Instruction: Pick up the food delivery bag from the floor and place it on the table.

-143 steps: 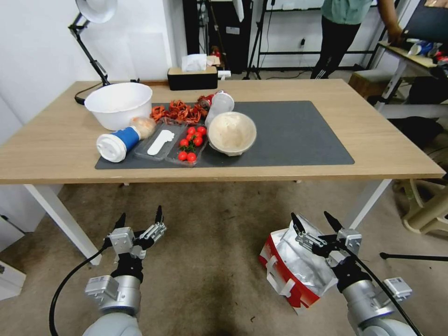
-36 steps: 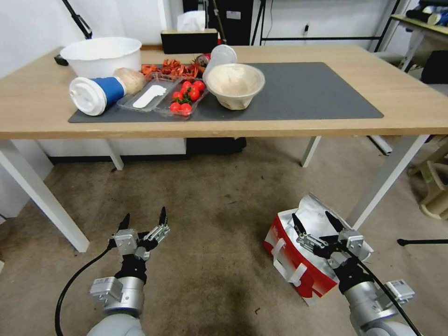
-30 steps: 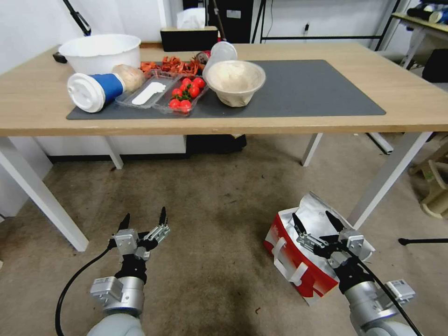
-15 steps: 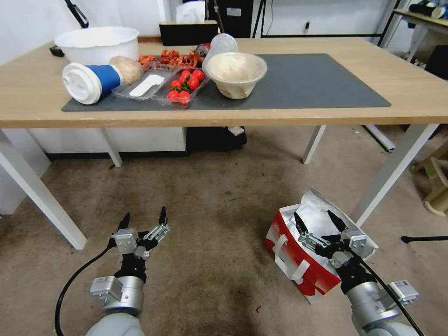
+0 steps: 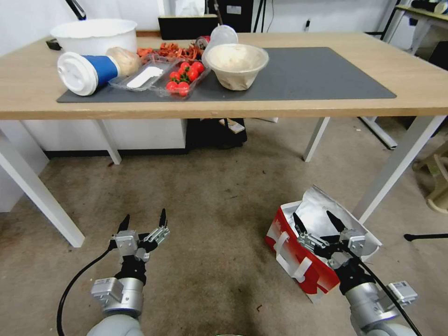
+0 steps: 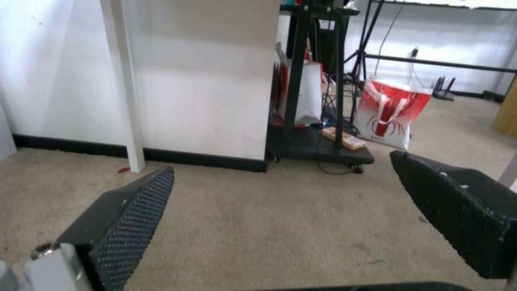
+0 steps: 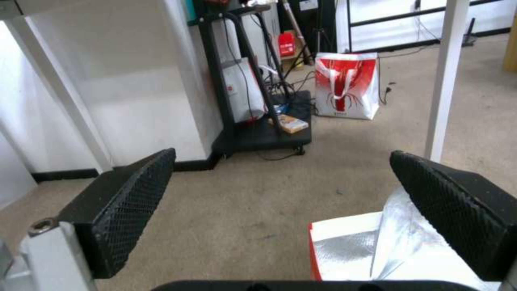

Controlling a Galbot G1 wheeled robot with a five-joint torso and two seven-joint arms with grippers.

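Observation:
The food delivery bag, red and white with a silver foil lining and white strap handles, stands on the brownish carpet floor at the right, close to a white table leg. My right gripper hangs open just over the bag's open top, touching nothing; in the right wrist view the right gripper has the foil below one finger. My left gripper is open and empty above bare carpet at the left, and the left gripper holds nothing. The table with its grey mat stands ahead.
On the mat's left half lie a beige bowl, a tray of tomatoes and a tipped blue cup, with a white bowl on the table behind the cup. A white leg rises beside the bag. A second red-and-white bag stands far off behind a black cart.
The head camera has sunk lower, so the table sits higher and flatter in the picture. Both grippers stay open, and the right one still hangs over the bag.

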